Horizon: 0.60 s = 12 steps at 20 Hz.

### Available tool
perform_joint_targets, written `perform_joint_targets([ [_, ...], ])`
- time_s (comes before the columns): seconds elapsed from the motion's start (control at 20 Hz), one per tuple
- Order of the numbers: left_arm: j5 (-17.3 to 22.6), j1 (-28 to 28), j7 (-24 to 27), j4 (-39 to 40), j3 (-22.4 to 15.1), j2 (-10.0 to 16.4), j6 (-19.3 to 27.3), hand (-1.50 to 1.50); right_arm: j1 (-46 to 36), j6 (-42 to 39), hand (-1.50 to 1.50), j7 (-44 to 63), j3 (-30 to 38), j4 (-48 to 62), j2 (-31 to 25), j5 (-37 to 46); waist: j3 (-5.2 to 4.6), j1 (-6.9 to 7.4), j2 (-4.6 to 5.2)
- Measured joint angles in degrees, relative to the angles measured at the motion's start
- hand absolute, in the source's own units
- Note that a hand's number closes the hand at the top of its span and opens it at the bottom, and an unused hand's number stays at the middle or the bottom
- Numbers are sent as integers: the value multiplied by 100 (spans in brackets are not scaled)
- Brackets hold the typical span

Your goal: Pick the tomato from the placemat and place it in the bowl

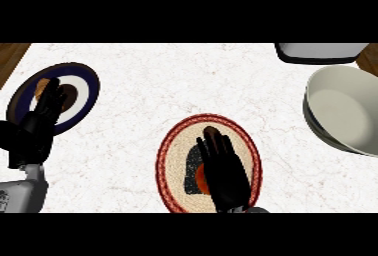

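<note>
A round woven placemat (171,165) with a red rim lies at the middle front of the white counter. My right hand (224,167) hovers over it, palm down with straight fingers pointing away from me. Under its left edge only an orange-red sliver of the tomato (200,176) shows, with a dark patch of the placemat's pattern beside it. The large white bowl (347,112) stands at the right edge of the counter, apart from the hand. My left hand (40,120) rests open at the left edge, fingers up, over a dark blue plate (83,90).
The dark blue plate with a white centre holds a brownish item, mostly hidden by the left hand. A grey-white container (321,52) sits at the back right corner. Wooden floor shows past the counter's left and right edges.
</note>
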<state>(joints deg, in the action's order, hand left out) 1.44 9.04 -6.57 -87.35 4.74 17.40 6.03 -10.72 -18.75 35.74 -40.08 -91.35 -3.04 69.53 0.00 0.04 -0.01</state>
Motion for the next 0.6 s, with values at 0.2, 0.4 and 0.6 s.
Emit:
perform_joint_targets([
  [0.2, -15, -119, -62, -152, 79, -20, -107, 0, -187, -129, 150, 12, 125, 258, 188, -138, -2, 12, -9],
  [0.4, -72, -18, 114, 128, 147, -93, -127, 0, -362, 46, 150, -463, 279, 542, 168, -185, -15, 8, -48],
  [0.6, -99, -175, 106, -52, 166, -141, -203, 0, -583, 161, 150, -608, 302, 756, 253, -265, -15, 22, -55],
])
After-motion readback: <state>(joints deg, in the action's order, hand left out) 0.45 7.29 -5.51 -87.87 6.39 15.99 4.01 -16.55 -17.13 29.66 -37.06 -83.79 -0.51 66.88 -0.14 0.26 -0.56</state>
